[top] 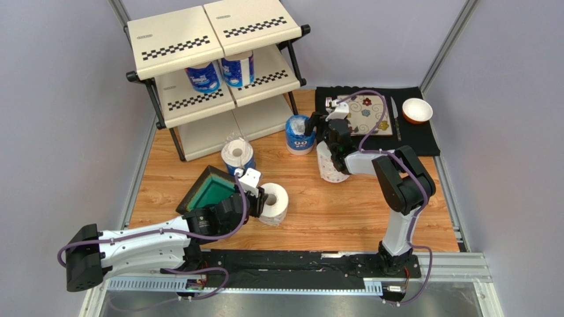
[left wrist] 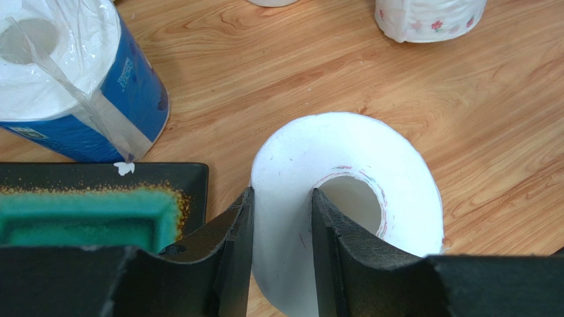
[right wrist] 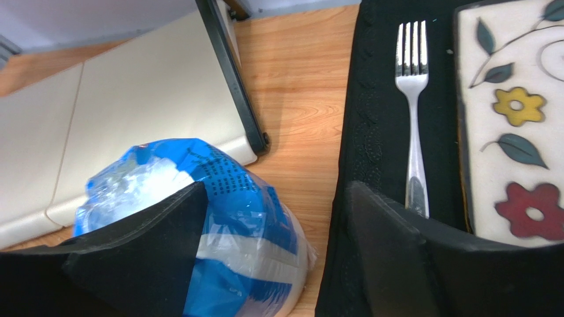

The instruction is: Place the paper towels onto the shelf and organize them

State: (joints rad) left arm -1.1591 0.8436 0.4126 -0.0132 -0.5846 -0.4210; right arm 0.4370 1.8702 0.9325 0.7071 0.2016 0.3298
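Six rolls in all: four blue-wrapped rolls (top: pixel 237 157) (two on the shelf (top: pixel 177 41), two on the desk (top: pixel 344 211)), one patterned roll (left wrist: pixel 430 20) and one bare roll (top: pixel 273 203). There is one shelf, with three tiers. One black tray (left wrist: pixel 185 178) has a green inside and is empty. One black mat (top: pixel 417 142) bears one flowered plate (right wrist: pixel 510 152), one fork (right wrist: pixel 412 99), one knife (top: pixel 395 119) and one bowl (top: pixel 417 110). There are two arms (top: pixel 145 241).

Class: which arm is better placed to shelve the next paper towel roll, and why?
Left. The left gripper pinches the wall of the unwrapped white roll; the right gripper stands open at the blue-wrapped roll, gripping nothing.
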